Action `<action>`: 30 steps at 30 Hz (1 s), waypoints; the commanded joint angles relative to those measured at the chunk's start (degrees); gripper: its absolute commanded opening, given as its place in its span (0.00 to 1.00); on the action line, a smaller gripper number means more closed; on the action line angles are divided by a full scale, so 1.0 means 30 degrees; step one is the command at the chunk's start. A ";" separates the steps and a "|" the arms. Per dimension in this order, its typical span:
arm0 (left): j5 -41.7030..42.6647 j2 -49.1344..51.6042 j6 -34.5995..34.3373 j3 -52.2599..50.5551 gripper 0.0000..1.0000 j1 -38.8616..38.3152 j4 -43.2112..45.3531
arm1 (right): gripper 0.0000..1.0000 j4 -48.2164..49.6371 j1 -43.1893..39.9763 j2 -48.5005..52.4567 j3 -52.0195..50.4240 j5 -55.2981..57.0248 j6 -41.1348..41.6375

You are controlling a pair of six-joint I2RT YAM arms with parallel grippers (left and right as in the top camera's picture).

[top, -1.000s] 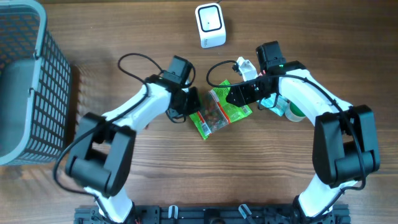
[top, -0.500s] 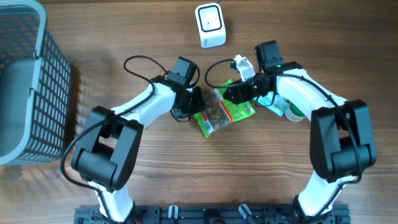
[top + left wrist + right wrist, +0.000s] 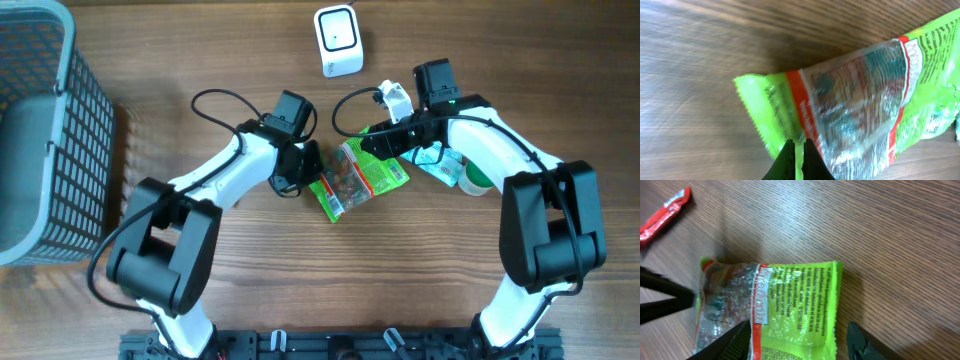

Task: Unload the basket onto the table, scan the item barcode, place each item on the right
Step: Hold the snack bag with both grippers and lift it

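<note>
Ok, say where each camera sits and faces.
Overhead: above the table, looking down; left arm and right arm flank the snack packet.
Left wrist: on that arm, facing the table; left gripper pinches the packet's edge.
Right wrist: on its arm, facing down; right gripper open over the packet.
All three share the packet.

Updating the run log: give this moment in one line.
left gripper shut on bag edge | right gripper open over bag | scanner untouched

No text I can read. Dark fine print runs across the green snack packet [image 3: 800, 300], from centre toward 3 o'clock, but it's too blurred. The white scanner [image 3: 338, 40] carries no legible marking.
</note>
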 commanded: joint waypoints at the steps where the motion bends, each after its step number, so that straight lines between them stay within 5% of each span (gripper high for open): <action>1: -0.0765 -0.0801 0.0109 -0.0087 0.04 0.0124 -0.0940 | 0.62 0.0095 -0.0117 0.0044 0.0408 0.0619 -0.0284; 21: -0.1173 0.1887 -0.0474 -0.1552 0.07 -0.1333 0.1792 | 0.61 -0.1071 -0.0080 0.1413 -0.0248 -0.0736 -0.0262; 30: -0.1479 0.1887 -0.0481 -0.1552 0.06 -0.1333 0.1698 | 0.61 -0.2259 -0.0058 0.1413 -0.1122 -0.4816 0.0226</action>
